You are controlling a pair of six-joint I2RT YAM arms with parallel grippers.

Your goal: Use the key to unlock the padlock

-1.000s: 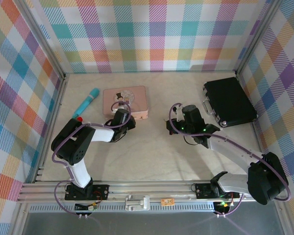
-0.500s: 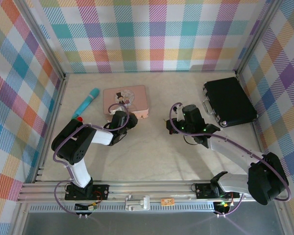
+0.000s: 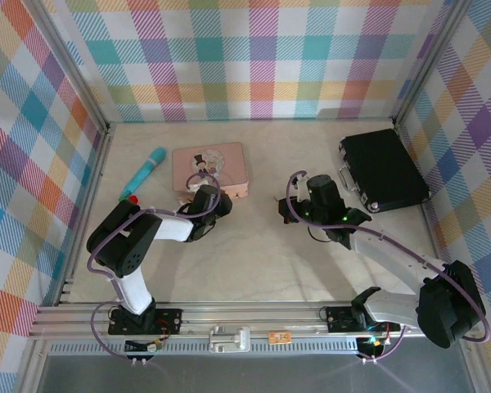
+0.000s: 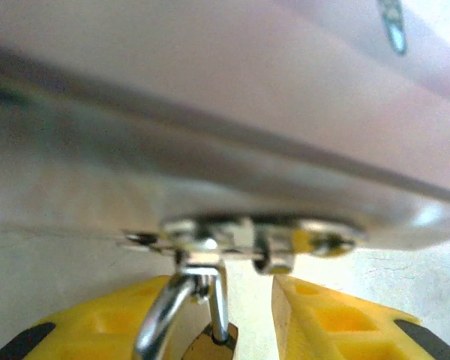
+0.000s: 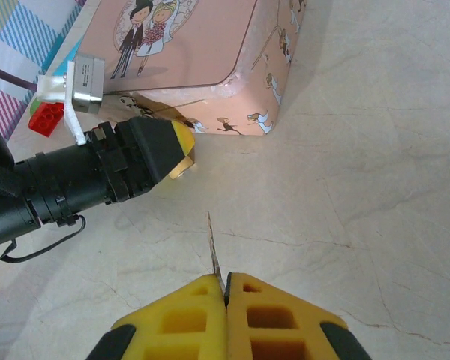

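Key (image 5: 213,244) sits clamped in my right gripper (image 5: 226,283), tip toward 12 o'clock, ready for inserting. The padlock (image 4: 210,346) hangs on the clasp (image 4: 240,232) of the pink tin (image 5: 202,67), at 10 o'clock from the key. My left gripper (image 4: 219,300) has its fingers parted around it, I think to steady it, though the view is blurred.

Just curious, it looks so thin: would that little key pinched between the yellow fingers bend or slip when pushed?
Probably stiff: the key stands straight out of the shut right gripper. It might pivot or slip, since only its end is pinched. Likely very light, being so thin.
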